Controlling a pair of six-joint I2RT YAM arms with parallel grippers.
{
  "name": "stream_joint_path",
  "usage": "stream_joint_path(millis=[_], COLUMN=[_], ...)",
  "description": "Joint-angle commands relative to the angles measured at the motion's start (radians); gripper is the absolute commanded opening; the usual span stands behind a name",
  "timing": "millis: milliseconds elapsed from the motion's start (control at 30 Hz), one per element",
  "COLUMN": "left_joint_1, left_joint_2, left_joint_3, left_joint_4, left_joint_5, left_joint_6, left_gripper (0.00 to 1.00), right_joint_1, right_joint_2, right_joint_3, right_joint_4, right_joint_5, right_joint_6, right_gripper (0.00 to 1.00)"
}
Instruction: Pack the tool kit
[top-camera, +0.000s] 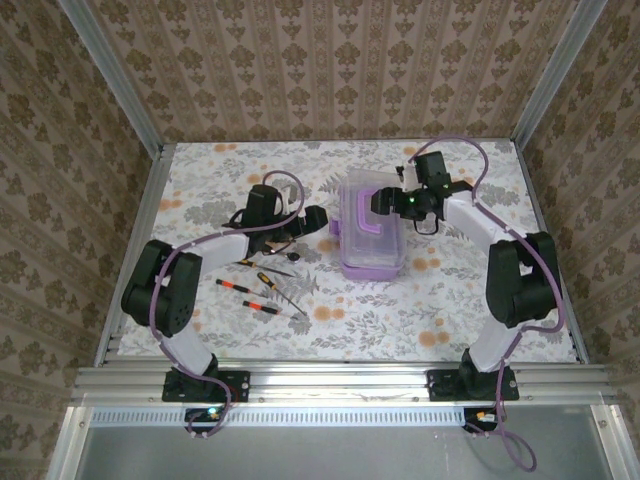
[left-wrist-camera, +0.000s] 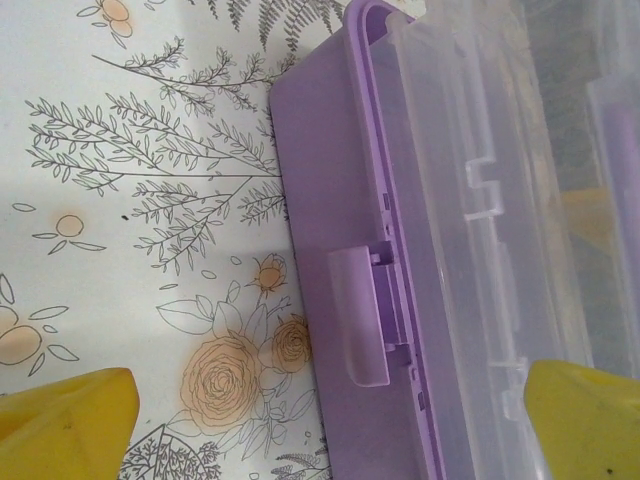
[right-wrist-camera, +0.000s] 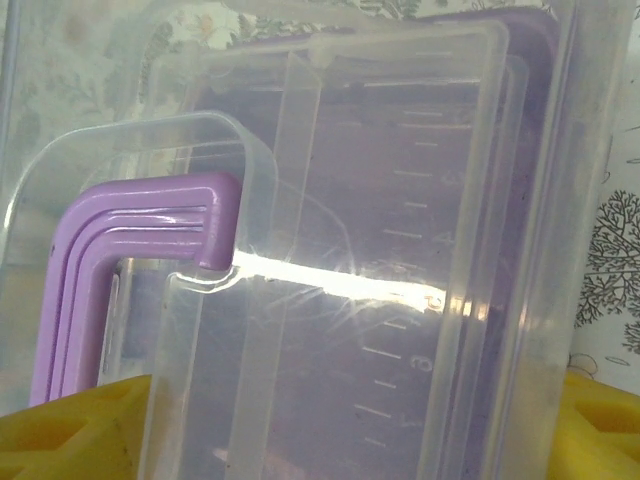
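Yellow pads (left-wrist-camera: 70, 425) of your left gripper (top-camera: 316, 216) gape wide just beside the purple box (top-camera: 372, 245).
Screwdrivers (top-camera: 250, 290) lie on the table (top-camera: 450, 300) left of it (opening the box is the step, I judge); your right gripper (top-camera: 385, 203) straddles the clear lid (right-wrist-camera: 400, 150), grip unclear. Next, lift it squarely.

It looked like a robotics lab's test cell: an aluminium frame (top-camera: 340, 381) boxed in wall panels (top-camera: 330, 70) printed with damask wallpaper. A left arm (top-camera: 175, 290) and a right arm (top-camera: 520, 280) stood bolted at the near edge of a flower-printed surface (top-camera: 450, 290).
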Motion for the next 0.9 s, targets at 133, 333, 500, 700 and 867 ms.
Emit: stream_joint_path(millis=[133,333,500,700,867], left_joint_1=[-0.013,-0.021,-0.011,0.007,0.008], left_joint_2=[-0.019,-0.017,0.027,0.077,0.131], left_joint_3=[0.092,0.175,0.176,0.179,0.203], left_joint_4=[-0.063,-0.129,-0.196,-0.227,-0.216], left_joint_5=[0.012,0.001,-0.054,-0.082,-0.071], left_joint_6=[0.054,0.092,0.134,0.16,0.163], left_gripper=[1.0,1.0,1.0,1.0,1.0], right_joint_1=[-0.019,-0.032,-0.044,-0.059,-0.063], right_joint_2=[-0.034,-0.044,-0.054,-0.065,-0.074], right_joint_3=[-0.073,-0.095,-0.121,-0.143,-0.152], right_joint_4=[0.127,0.168,0.22,0.246,0.253], right_joint_5=[-0.187,-0.222,-0.257,-0.281,-0.286], right_joint_6=[0.069,0.087,0.11,0.118,0.119], right_gripper=[0.72,0.72,0.72,0.72,0.72])
